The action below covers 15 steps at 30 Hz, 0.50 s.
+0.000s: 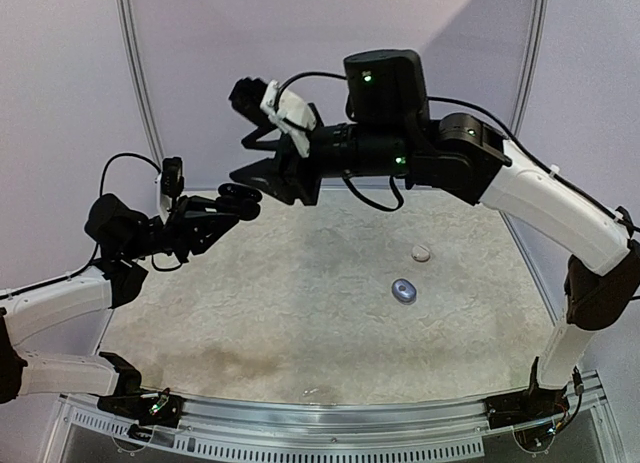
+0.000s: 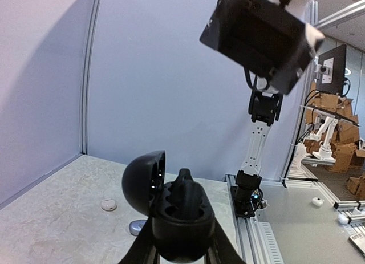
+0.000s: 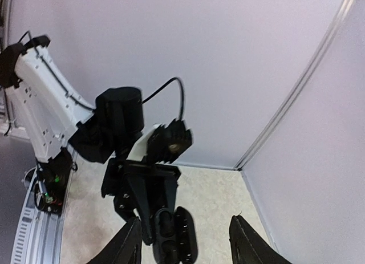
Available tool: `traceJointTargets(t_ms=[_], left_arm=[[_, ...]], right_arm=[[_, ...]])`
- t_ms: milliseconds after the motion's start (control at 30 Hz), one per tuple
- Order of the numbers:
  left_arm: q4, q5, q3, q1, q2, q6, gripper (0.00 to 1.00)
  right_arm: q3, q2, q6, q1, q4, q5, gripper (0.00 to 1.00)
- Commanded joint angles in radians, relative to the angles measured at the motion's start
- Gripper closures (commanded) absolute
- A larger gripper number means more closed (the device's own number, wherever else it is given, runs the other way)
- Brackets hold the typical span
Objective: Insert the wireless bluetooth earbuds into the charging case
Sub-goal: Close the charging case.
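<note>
Left gripper raised above the worktop, jaws clamped on a black charging case (lid hinged open). Right gripper just beside it, jaws apart, holding nothing. Two earbuds on the worktop right: grey one, whitish one.

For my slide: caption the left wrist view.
Left gripper holds an open black charging case above the table.

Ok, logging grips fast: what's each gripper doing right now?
Left gripper: shut on the open black charging case.
Right gripper: open, empty.
</note>
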Motion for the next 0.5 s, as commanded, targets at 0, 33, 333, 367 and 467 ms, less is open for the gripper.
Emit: traceJointTargets(t_ms=[0, 33, 333, 367, 467], left_arm=[[-0.025, 0.029, -0.004, 0.000, -0.019, 0.089, 1.00], [-0.052, 0.047, 0.003, 0.001, -0.023, 0.134, 1.00], [-0.205, 0.211, 0.075, -0.004, -0.023, 0.446, 1.00], [-0.219, 0.216, 0.080, -0.004, -0.024, 0.462, 1.00], [-0.240, 0.212, 0.084, -0.005, -0.026, 0.484, 1.00]], right_arm=[[-0.046, -0.058, 0.108, -0.024, 0.145, 0.205, 0.47], [-0.046, -0.053, 0.116, -0.027, 0.142, 0.276, 0.47], [0.137, 0.173, 0.144, -0.034, -0.081, 0.399, 0.46], [0.135, 0.184, 0.146, -0.034, -0.082, 0.369, 0.46], [0.119, 0.201, 0.152, -0.031, -0.069, 0.262, 0.46]])
